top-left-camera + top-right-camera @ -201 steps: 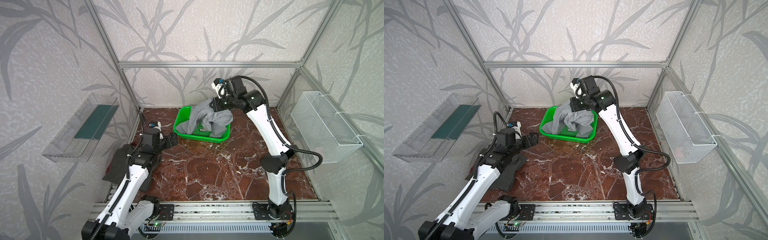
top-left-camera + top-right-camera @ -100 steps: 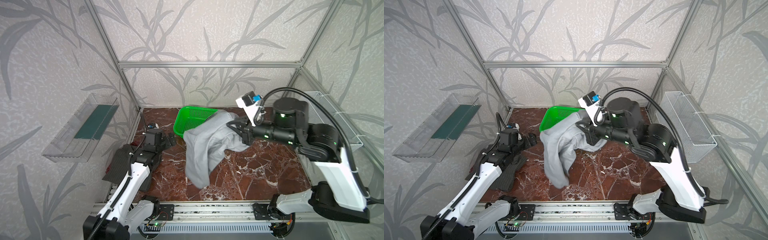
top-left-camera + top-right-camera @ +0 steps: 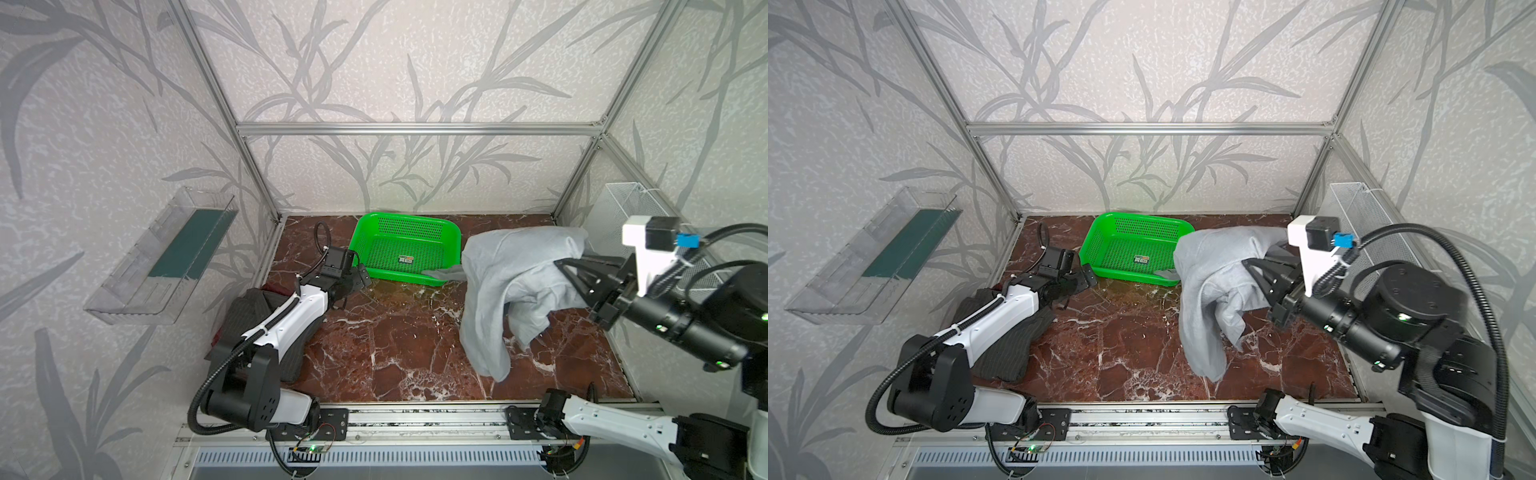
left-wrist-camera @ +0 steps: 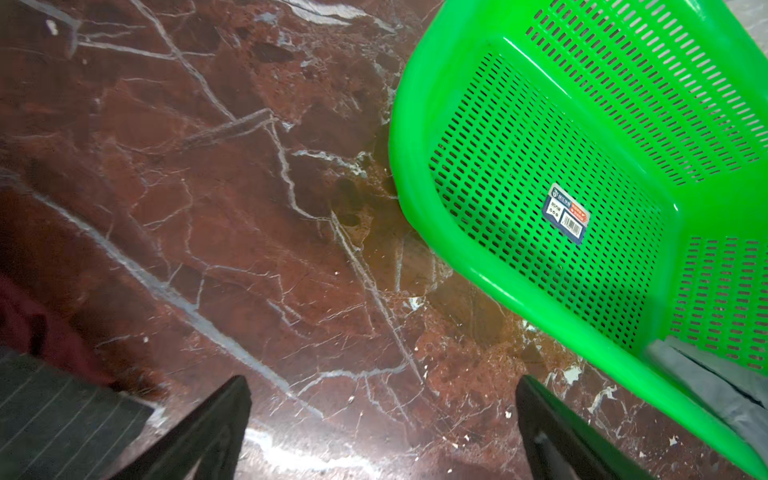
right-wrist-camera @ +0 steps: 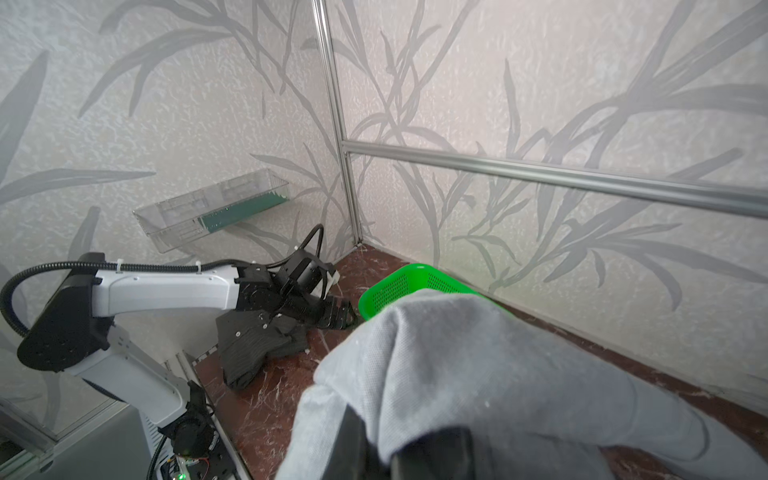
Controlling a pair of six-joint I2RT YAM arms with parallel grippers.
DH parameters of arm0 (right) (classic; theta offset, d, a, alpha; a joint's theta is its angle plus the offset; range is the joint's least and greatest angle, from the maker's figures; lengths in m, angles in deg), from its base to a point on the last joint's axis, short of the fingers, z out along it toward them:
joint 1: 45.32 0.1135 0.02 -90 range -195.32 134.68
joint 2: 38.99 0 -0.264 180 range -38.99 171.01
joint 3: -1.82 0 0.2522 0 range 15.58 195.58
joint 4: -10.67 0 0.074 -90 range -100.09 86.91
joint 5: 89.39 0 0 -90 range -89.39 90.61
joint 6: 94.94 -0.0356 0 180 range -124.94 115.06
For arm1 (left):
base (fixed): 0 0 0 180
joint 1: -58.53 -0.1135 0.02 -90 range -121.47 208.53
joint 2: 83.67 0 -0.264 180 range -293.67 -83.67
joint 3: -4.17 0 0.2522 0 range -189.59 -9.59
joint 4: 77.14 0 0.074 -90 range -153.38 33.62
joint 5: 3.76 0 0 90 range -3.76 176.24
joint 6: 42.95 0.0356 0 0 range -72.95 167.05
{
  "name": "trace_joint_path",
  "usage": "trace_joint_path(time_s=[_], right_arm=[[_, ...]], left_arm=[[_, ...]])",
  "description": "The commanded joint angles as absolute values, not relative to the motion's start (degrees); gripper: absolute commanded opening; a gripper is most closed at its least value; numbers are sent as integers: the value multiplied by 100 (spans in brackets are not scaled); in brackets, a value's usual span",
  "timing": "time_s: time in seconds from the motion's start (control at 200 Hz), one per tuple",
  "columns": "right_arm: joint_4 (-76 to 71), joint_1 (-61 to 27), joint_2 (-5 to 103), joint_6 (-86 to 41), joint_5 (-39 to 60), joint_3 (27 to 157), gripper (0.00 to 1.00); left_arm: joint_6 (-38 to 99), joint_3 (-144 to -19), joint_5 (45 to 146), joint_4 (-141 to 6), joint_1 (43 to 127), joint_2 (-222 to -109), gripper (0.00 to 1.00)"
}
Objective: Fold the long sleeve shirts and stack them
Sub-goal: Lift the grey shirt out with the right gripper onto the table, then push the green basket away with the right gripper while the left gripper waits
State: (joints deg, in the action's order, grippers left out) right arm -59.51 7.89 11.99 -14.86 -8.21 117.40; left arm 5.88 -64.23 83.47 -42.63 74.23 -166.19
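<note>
In both top views the soft grey shirt [image 3: 511,282] hangs in limp folds from the right gripper [image 3: 559,262], which is clamped shut on it, over the glossy marble table [image 3: 395,345]. Crumpled pinstriped shirt [image 3: 245,309] sits far left.

Left wrist: left gripper [image 4: 382,384] is spread wide, holding nothing, beside the perforated green plastic basket [image 4: 415,208].

Right wrist: grey cloth drapes over the fingers.

Plain grey shirt [image 3: 494,282] hangs draped, lifted at three o'clock; dark pinstriped shirt [image 3: 1005,357] lies crumpled at eight o'clock.
</note>
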Motion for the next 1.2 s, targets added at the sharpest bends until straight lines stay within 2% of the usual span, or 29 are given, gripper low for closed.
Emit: trace_joint_path(time_s=[0.0,0.14,0.2,0.275,0.45,0.475,0.52,0.54,0.63,0.65,0.715,0.815,0.965,1.03,1.195], right_arm=[[-5321,801,1069,-2211,-645,10441,0],[-4319,1245,921,-2997,-346,8655,0],[-3959,2022,1086,-3057,-945,8070,0],[-3653,2556,1336,-3045,-1523,7708,0],[-3201,2589,2405,-3274,-1319,7366,0],[-3254,2584,2566,-3304,-1308,7406,3],[-3419,2551,2915,-3361,-1165,7566,18],[-3524,2524,2995,-3404,-1119,7645,21],[-4205,2268,3077,-3544,-1185,8127,45],[-4226,2179,2996,-3461,-1272,8167,53],[-4284,1702,2860,-3226,-1060,8291,64],[-4452,543,2998,-3197,-295,8567,69],[-4156,-612,3516,-3067,-293,8833,79],[-3967,-1038,3931,-3001,-476,8964,80],[-3041,-2238,5226,-3225,321,9166,76]], left_arm=[[301,-6669,8203,-4318,7461,-16865,99],[348,-6851,8173,-4306,7461,-17148,99],[375,-6930,8141,-4236,7461,-17214,99],[431,-6949,8117,-4226,7461,-17226,99],[477,-6932,8103,-4142,7459,-17202,99],[471,-6908,8114,-4136,7456,-17193,99],[481,-6863,8126,-4140,7452,-17172,99],[486,-6850,8116,-4124,7452,-17153,99],[568,-6800,8094,-4034,7445,-17058,99],[581,-6803,8087,-4000,7444,-17027,99],[608,-6775,8057,-3913,7443,-16893,99],[573,-6702,8196,-3825,7461,-16654,99],[349,-6471,8511,-3744,7557,-16323,99],[303,-6324,8613,-3716,7710,-16175,99],[266,-5930,8460,-3442,8171,-15579,99]])
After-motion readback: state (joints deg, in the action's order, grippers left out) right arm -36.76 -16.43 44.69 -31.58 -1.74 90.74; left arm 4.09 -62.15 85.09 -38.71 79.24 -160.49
